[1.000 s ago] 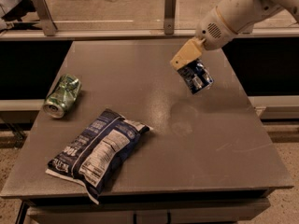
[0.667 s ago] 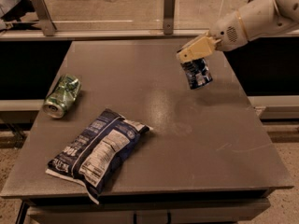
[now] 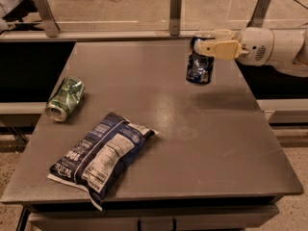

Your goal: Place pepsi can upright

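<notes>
Fingers (image 3: 219, 48) of gripper (image 3: 202, 41) were clamped around pepsi can (image 3: 199, 69) near its top, at table's (image 3: 144, 90) far right. Can hung nearly upright; surface contact unclear. Placing step, I judged. Next move called for lowering squarely, then release.

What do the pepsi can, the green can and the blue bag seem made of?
The pepsi can, held at its top by the hand at the table's far right: likely thin metal, glossy print. The green can: thin metal, dented, shiny. The blue bag: probably plastic film, crinkled, glossy.
</notes>
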`<state>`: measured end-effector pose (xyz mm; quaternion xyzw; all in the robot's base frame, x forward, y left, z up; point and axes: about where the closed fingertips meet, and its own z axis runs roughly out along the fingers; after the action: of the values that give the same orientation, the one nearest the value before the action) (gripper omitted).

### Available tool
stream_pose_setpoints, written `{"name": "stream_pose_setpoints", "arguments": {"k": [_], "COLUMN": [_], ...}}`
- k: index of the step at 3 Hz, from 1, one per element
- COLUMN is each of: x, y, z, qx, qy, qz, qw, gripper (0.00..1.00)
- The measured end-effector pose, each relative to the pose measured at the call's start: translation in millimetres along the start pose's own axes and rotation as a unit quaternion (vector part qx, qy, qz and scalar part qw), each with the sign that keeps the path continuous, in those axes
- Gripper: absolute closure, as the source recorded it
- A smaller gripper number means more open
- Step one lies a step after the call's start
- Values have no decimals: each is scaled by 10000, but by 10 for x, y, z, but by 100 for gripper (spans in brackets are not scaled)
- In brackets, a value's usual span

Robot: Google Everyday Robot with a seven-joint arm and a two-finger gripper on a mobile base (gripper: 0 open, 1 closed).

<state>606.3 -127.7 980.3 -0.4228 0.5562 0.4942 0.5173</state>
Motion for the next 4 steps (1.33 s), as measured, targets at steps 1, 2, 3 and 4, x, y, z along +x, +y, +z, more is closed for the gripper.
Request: {"name": "stream_pose_setpoints", "arguments": {"k": [1, 2, 3, 4], "x": [-60, 61, 144, 229], "y": [47, 36, 84, 149], "z": [78, 51, -2, -47], "qx": [-82, -99, -209, -270], "qy": [12, 24, -58, -81], "qz": [-75, -354, -1177, -1856], "qw": [9999, 9993, 9928, 9822], "gripper": [100, 100, 100, 100]}}
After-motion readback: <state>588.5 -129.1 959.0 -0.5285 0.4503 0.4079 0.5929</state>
